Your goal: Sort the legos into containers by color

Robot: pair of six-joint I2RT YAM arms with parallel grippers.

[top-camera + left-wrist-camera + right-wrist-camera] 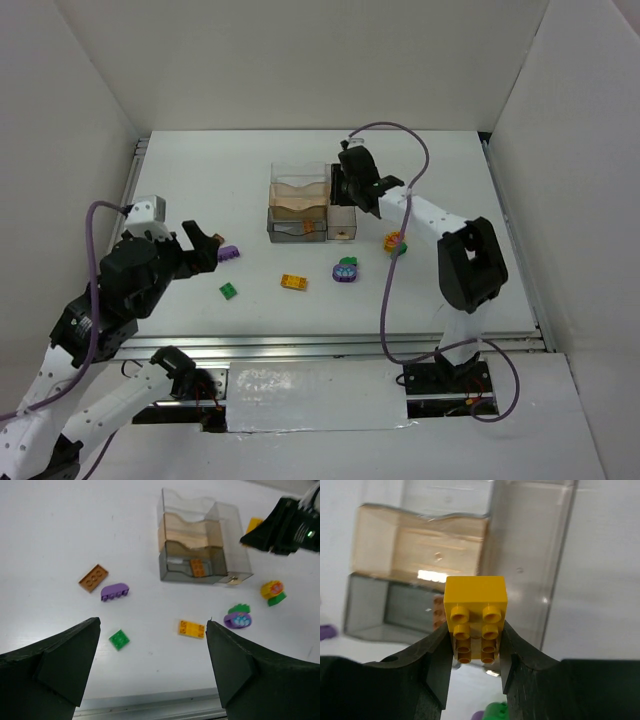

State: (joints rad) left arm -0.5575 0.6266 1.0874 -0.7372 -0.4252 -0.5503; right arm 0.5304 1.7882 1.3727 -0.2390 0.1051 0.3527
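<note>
A yellow brick (pixel 476 611) is sitting clamped between the fingers of the right claw (pixel 476 652), its studs facing the wrist camera. That claw is hanging over the right side of the cluster of clear bins (pixel 298 205). An orange brick (pixel 198 567) is lying inside the grey bin nearest the arms. In front of the bins, scattered apart on the white worktop (pixel 450 170), are lying:

- a yellow plate (pixel 192 628)
- a green square (pixel 119 639)
- a rounded purple piece (pixel 115 591)
- an orange-brown plate (pixel 93 577)
- a purple piece with a green top (pixel 237 617)
- a yellow-and-green piece (pixel 273 591)

The left claw (pixel 152 625) is hovering above them with its fingers spread wide, gripping nothing.
</note>
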